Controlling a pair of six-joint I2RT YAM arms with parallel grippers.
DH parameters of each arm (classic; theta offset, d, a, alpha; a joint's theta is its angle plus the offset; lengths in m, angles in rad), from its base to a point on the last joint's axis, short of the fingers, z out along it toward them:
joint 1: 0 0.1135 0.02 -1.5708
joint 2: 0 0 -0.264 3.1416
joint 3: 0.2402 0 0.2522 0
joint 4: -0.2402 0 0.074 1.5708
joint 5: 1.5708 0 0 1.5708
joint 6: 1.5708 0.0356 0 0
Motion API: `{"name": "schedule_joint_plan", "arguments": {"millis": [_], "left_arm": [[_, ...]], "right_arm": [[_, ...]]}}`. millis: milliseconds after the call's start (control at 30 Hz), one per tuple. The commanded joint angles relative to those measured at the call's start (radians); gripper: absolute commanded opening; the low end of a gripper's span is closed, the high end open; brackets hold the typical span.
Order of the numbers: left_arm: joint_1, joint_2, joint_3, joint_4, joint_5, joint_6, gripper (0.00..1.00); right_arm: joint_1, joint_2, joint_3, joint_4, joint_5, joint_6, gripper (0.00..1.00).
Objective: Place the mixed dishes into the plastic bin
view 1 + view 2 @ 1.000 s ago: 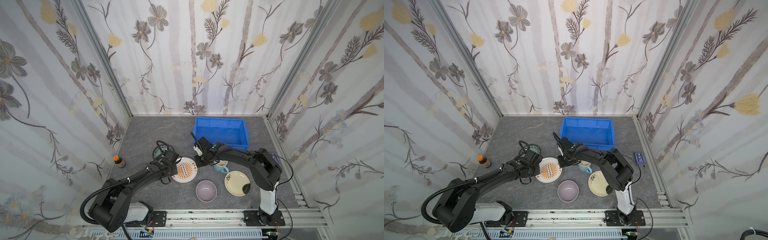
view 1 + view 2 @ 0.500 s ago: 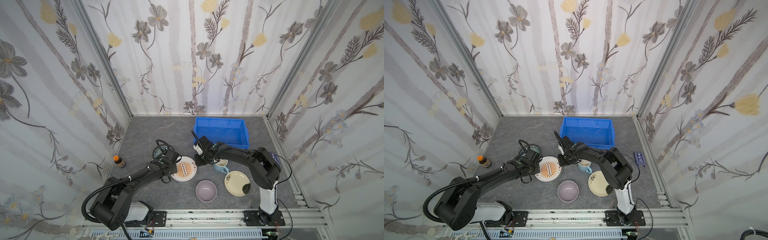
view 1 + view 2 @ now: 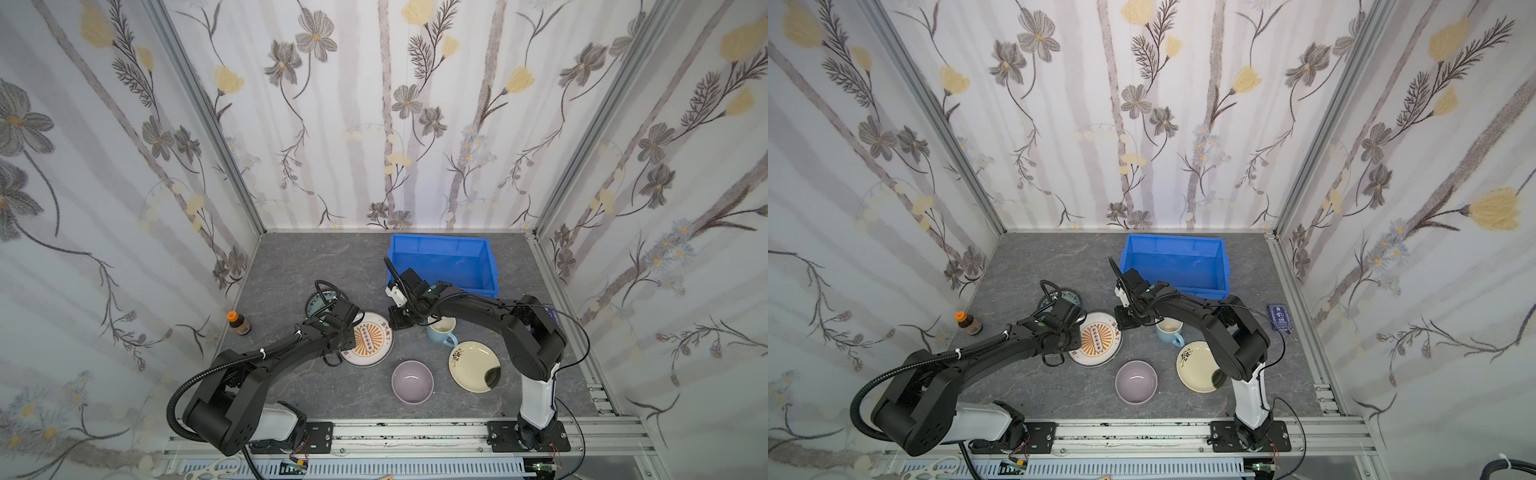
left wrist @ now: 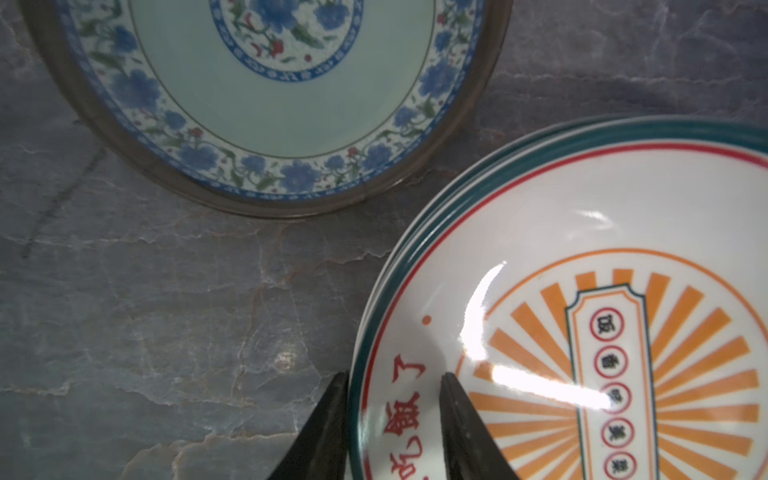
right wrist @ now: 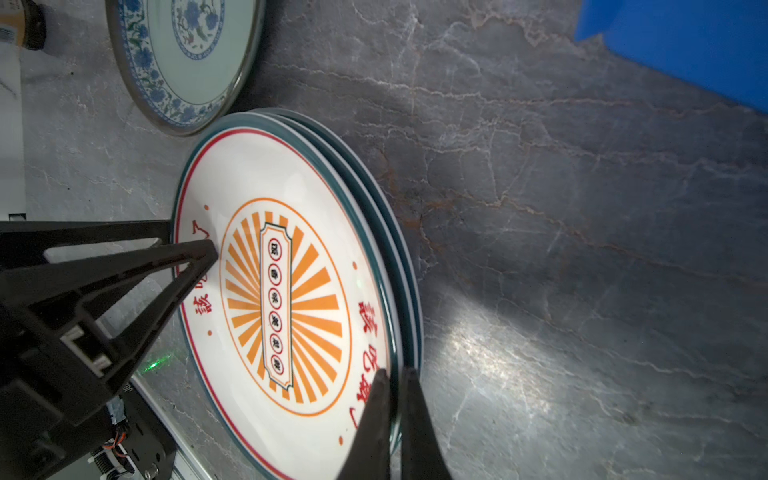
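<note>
A stack of white plates with an orange sunburst and teal rims (image 3: 369,340) (image 3: 1096,338) lies in the middle of the table. My left gripper (image 4: 395,376) (image 3: 352,330) stands open astride the top plate's rim, one finger outside it and one over the face. My right gripper (image 5: 394,372) (image 3: 397,323) is shut on the opposite rim of that top plate (image 5: 286,291). A blue-flowered, dark-rimmed plate (image 4: 266,104) (image 3: 322,301) lies just behind the stack. The light-blue mug (image 3: 441,331), lilac bowl (image 3: 412,381) and cream plate (image 3: 473,365) sit to the right. The blue plastic bin (image 3: 440,259) stands empty at the back.
A small brown bottle with an orange cap (image 3: 239,323) stands near the left wall. A dark blue card (image 3: 1280,316) lies by the right wall. The right arm reaches over the mug, close to the bin's front rim (image 3: 457,286).
My left gripper's jaws have spread apart around the plate rim. The right gripper stays shut on the rim, and both arms have hardly moved.
</note>
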Motion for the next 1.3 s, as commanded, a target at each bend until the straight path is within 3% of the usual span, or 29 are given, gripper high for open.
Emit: {"name": "schedule_joint_plan", "arguments": {"millis": [0, 167, 367, 600, 767, 1267], "left_arm": [[-0.003, -0.020, -0.002, 0.042, 0.107, -0.002, 0.42], [-0.003, -0.031, -0.002, 0.036, 0.102, 0.002, 0.40], [-0.002, -0.011, -0.005, 0.043, 0.113, -0.001, 0.21], [-0.003, -0.006, -0.005, 0.043, 0.111, -0.003, 0.10], [-0.003, 0.005, -0.006, 0.048, 0.115, -0.005, 0.08], [-0.003, 0.033, 0.002, 0.046, 0.118, -0.006, 0.03]], "right_arm": [[0.011, -0.004, 0.014, 0.074, -0.156, -0.032, 0.00], [0.008, 0.003, 0.013, 0.071, -0.144, -0.033, 0.00], [0.000, 0.019, -0.003, 0.071, -0.135, -0.035, 0.00], [-0.012, 0.022, -0.021, 0.072, -0.115, -0.038, 0.06], [-0.019, 0.004, -0.037, 0.074, -0.100, -0.037, 0.16], [-0.026, -0.025, -0.058, 0.067, -0.080, -0.034, 0.19]]}}
